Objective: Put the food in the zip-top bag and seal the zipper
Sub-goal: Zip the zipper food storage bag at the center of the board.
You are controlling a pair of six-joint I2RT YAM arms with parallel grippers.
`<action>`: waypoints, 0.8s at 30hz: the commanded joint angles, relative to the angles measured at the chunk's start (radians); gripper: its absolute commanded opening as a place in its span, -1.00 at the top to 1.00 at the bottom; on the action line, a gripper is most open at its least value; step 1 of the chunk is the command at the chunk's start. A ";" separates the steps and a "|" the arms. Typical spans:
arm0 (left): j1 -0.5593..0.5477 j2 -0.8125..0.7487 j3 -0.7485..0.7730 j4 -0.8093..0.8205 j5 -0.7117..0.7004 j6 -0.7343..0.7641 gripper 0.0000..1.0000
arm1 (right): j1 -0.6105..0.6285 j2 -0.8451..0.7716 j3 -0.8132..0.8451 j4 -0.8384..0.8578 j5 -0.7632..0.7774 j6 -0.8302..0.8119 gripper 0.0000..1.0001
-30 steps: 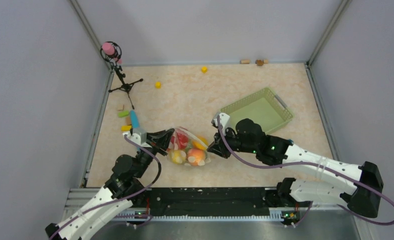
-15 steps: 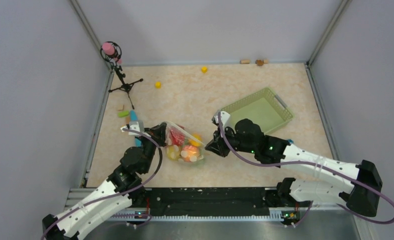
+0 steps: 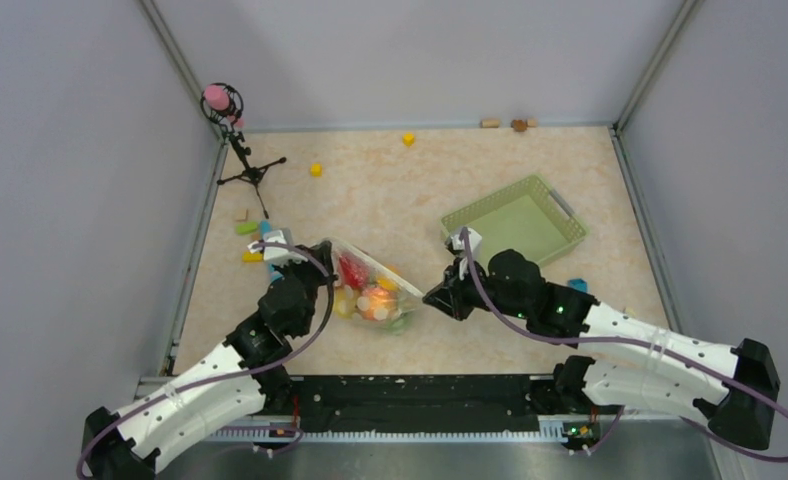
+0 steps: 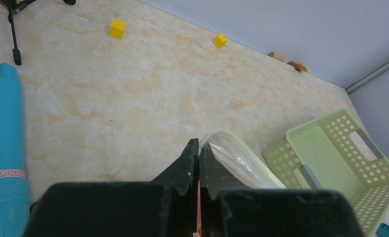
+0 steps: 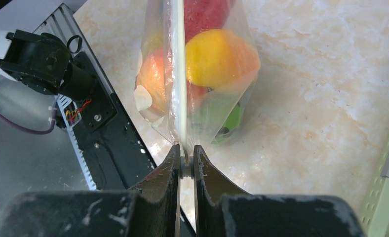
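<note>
The zip-top bag (image 3: 375, 288) stretches between left hand (image 3: 322, 263) and right hand (image 3: 432, 298), both pinched on its ends.

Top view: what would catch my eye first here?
A clear bag stuffed with bright toy fruit, held between the left gripper and right gripper, front and centre. Behind it to the right sits a pale green basket.

The left arm's black fingers (image 4: 189, 168) clamp the whitish zipper strip (image 4: 247, 154) of the clear plastic bag (image 4: 230, 167). A pale green slatted basket (image 4: 340, 163) sits near the worktop's (image 4: 133, 98) right edge.
</note>
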 commanded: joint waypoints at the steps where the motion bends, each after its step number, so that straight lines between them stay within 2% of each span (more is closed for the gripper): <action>1: 0.039 0.027 0.057 0.024 -0.182 0.009 1.00 | -0.007 -0.052 -0.035 -0.126 0.015 0.034 1.00; 4: 0.052 0.065 0.077 0.017 -0.116 0.025 1.00 | -0.008 -0.056 -0.042 -0.107 0.048 0.064 1.00; 7: 0.053 0.118 0.132 -0.039 -0.039 0.031 1.00 | -0.007 -0.056 -0.049 -0.087 0.155 0.123 1.00; 8: 0.053 0.130 0.151 -0.065 -0.013 0.030 0.92 | -0.007 -0.058 -0.051 -0.083 0.187 0.138 0.89; 11: 0.053 0.152 0.196 -0.122 0.057 0.031 0.02 | -0.007 -0.073 -0.051 -0.071 0.260 0.160 0.29; 12: 0.053 0.152 0.206 -0.138 0.065 0.029 -0.52 | -0.008 -0.081 -0.051 -0.073 0.287 0.172 0.12; 13: 0.053 0.149 0.215 -0.156 0.068 0.026 -0.90 | -0.007 -0.090 -0.044 -0.077 0.308 0.181 -0.02; 18: 0.053 0.089 0.233 -0.237 0.062 -0.016 -0.96 | -0.007 -0.153 -0.029 -0.139 0.432 0.235 -0.50; 21: 0.053 0.039 0.233 -0.268 0.052 -0.030 -0.96 | -0.007 -0.209 -0.048 -0.169 0.515 0.310 -0.95; 24: 0.053 -0.011 0.249 -0.342 0.055 -0.069 -0.96 | -0.007 -0.280 -0.076 -0.219 0.610 0.399 -0.98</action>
